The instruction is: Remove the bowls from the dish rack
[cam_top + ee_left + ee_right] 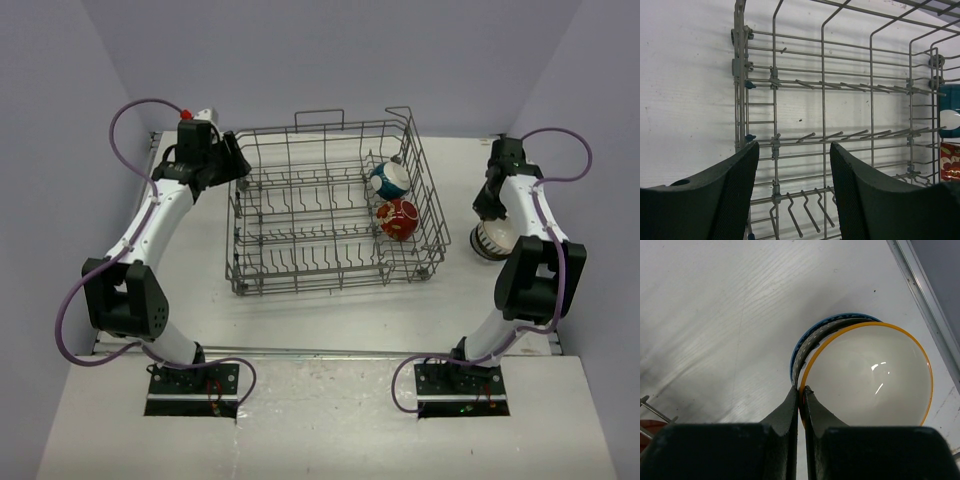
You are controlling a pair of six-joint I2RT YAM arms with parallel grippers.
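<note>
As it sat nested atop the stack right of the dish rack, the cream-lined bowl was pinched at its rim by the right gripper, jaws closed tight, probably for placing. Left gripper: parted, empty, facing the rack's bare left end. Teal-white bowl, red bowl: racked, right end.

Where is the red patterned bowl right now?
Top view: the red patterned bowl sits at the right end of the dish rack, just on the near side of the teal-white bowl.
</note>
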